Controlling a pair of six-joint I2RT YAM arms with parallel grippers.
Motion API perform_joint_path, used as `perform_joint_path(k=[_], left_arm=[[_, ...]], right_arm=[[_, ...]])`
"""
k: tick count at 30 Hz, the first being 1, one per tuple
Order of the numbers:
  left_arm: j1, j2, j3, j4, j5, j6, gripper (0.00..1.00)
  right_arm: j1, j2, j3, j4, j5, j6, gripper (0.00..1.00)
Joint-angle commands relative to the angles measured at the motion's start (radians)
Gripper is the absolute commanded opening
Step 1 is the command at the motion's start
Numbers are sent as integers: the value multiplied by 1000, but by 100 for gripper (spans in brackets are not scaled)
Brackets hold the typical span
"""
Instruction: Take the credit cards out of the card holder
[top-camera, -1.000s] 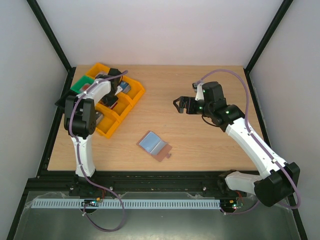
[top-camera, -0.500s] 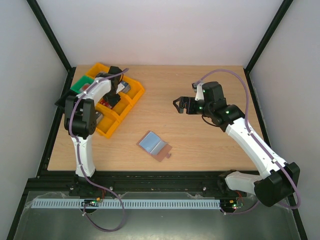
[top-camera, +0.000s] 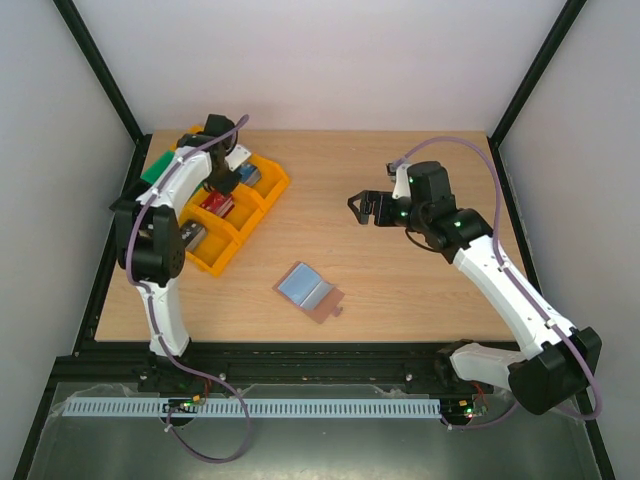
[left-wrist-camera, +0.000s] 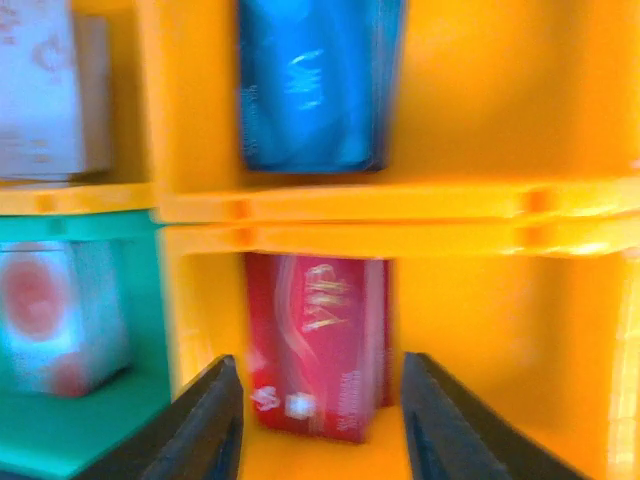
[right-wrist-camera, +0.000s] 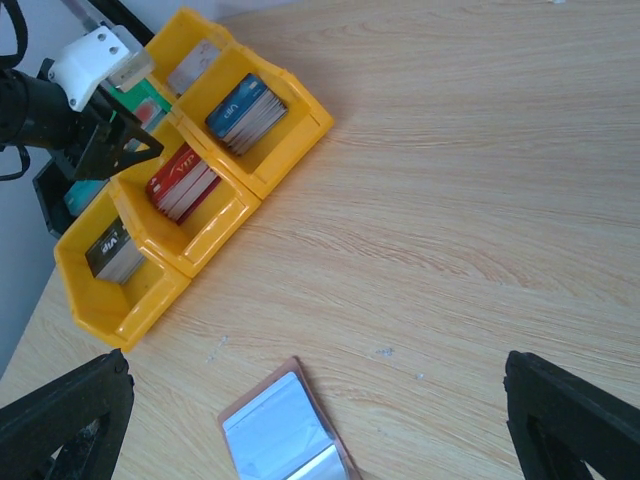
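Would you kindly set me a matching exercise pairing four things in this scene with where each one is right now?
Things:
1. card holder
2. red cards
3. blue cards
4. right end effector

Places:
a. middle bin of the yellow row
b. over the table, jaws open
c. lying open on the table, towards its front edge
d. far end bin of that row

Pairs: 1-c, 2-a, 3-d, 4-b

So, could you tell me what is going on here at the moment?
Two robot arms are over a table with a card holder. It lies open near the front edge of the table, with light blue-grey credit cards in it. The left gripper hovers open over a red card stack in the yellow trays, holding nothing. The right gripper hangs open above mid-table, also empty.
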Motion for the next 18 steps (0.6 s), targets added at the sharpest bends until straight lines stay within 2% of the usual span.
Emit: perform_joint_path(k=[1, 3, 6, 11, 18], left_arm=[[6, -31, -33, -73, 327, 9, 35], [3, -15, -48, -101, 410, 7, 24], [7, 38, -63, -113, 365, -23, 9], [23, 65, -104, -32, 271, -60, 7], [71, 131, -68, 42, 115, -141, 4]], right_arm=[[-7, -26, 30, -1, 0, -1, 99], [-7, -36, 21, -2, 3, 2, 99], [-9, -52, 11, 0, 7, 8, 99], [-9, -55, 14, -6, 12, 6, 99], [-9, -31, 53, -17, 8, -1, 99]])
